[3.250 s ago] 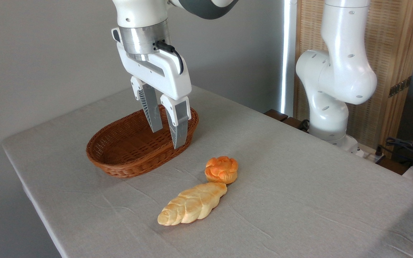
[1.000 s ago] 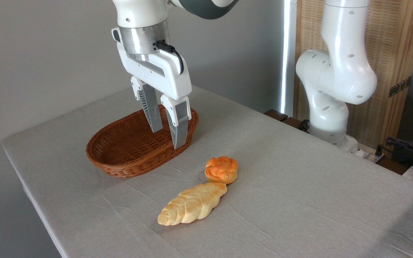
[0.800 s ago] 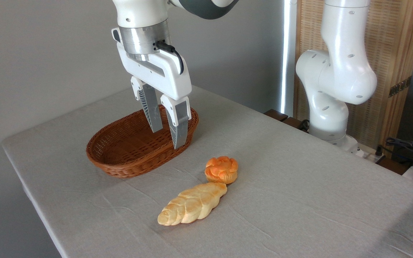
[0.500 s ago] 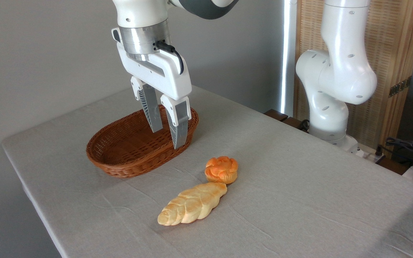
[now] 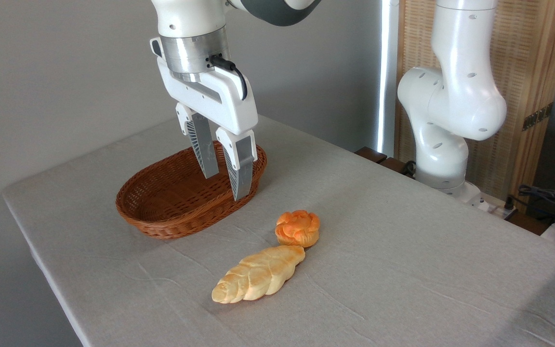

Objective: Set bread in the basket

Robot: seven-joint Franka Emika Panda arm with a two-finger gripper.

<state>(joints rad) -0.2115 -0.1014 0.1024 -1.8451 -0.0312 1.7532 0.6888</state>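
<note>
The bread (image 5: pixel 297 227), a small round orange bun with a knotted flower top, sits on the grey tablecloth near the middle of the table. The reddish-brown woven basket (image 5: pixel 162 212) lies to its left and holds nothing. My gripper (image 5: pixel 224 185) hangs above the basket's right end, fingers pointing down, open with nothing between them. It is up and to the left of the bread, well apart from it.
A longer pale golden braided loaf (image 5: pixel 258 274) lies just in front of the bun, its tip touching it. The arm's white base (image 5: pixel 443 144) stands at the table's back right. The table's left edge (image 5: pixel 41 260) drops off near the basket.
</note>
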